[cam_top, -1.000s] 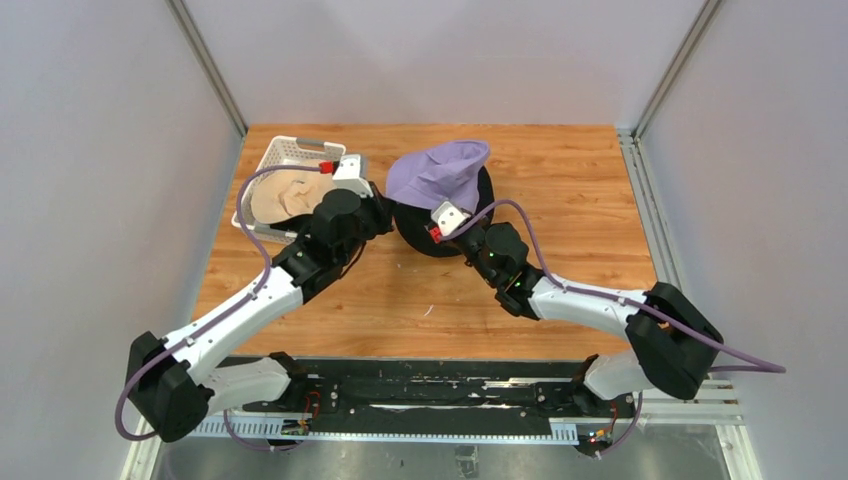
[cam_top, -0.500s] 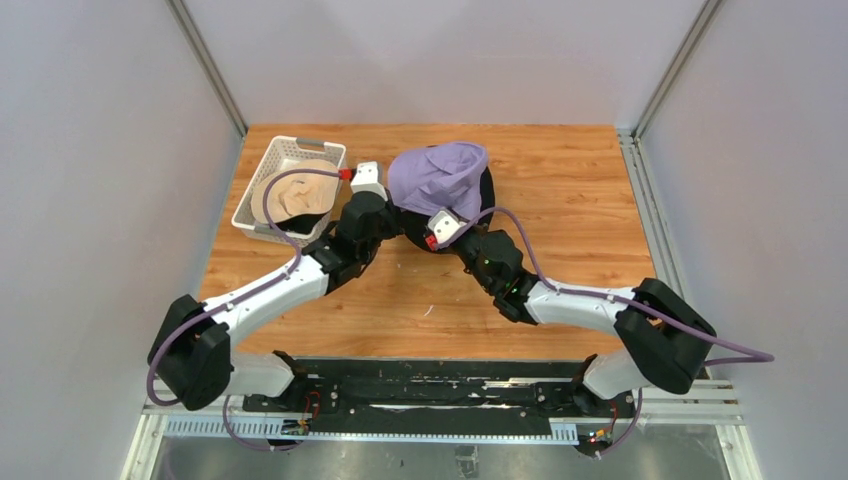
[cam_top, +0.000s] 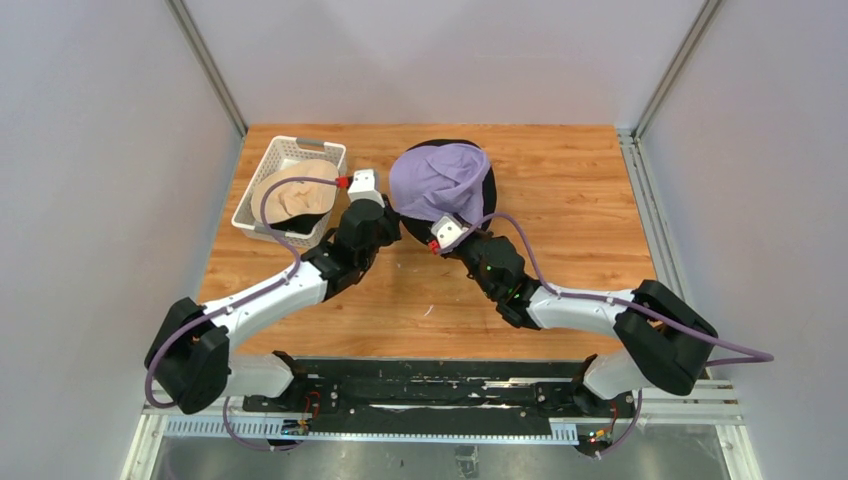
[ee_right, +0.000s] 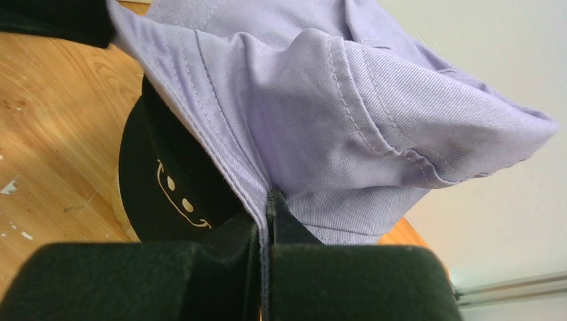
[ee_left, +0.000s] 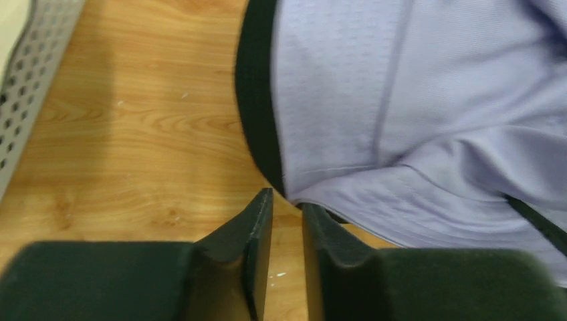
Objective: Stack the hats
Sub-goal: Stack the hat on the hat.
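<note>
Having just let go of the lavender hat, my left gripper is holding its jaws a little apart, with the soft lavender fabric bucket hat lying just ahead on the black smiley-face hat, its brim pinched in my right gripper.

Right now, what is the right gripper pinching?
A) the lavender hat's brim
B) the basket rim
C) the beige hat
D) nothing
A: the right wrist view shows the right gripper shut on the brim of the lavender hat, above the black smiley hat.
</note>
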Available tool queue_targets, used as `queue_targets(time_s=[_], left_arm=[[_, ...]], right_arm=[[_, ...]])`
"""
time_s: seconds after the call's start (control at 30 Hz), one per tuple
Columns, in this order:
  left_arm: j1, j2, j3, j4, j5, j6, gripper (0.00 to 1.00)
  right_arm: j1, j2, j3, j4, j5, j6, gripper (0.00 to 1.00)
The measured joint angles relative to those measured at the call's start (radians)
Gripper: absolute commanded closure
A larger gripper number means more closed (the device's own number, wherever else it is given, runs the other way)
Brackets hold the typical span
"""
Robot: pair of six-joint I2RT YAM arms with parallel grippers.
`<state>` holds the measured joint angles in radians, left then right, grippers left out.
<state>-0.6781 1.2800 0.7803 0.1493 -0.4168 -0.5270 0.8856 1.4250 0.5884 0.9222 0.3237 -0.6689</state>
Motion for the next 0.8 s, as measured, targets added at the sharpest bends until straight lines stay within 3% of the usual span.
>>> queue_targets(time_s=[0.17, 0.27, 0.37, 0.47, 0.63, 0.8], left_arm=[[0.023, -0.050, 0.002, -0.117, -0.133, 0.021, 0.23], [0.049, -0.107, 0.012, -0.171, -0.182, 0.026, 0.20], [0.103, -0.126, 0.074, -0.211, -0.128, 0.016, 0.20], [0.204, -0.103, 0.145, -0.205, 0.016, -0.011, 0.20], [0.369, 0.011, 0.166, -0.054, 0.415, -0.132, 0.38], [0.457, 0.227, 0.170, 0.156, 0.803, -0.294, 0.38]], right_arm=[[-0.002, -0.002, -0.011, 0.002, 0.071, -0.008, 0.99], [-0.003, -0.002, -0.014, 0.002, 0.100, -0.013, 0.99], [-0.004, -0.002, -0.014, 0.006, 0.118, -0.016, 0.99], [-0.004, -0.002, -0.015, 0.009, 0.127, -0.021, 0.99], [-0.004, -0.002, -0.015, 0.009, 0.131, -0.027, 0.99], [-0.005, -0.002, -0.014, 0.009, 0.130, -0.027, 0.99]])
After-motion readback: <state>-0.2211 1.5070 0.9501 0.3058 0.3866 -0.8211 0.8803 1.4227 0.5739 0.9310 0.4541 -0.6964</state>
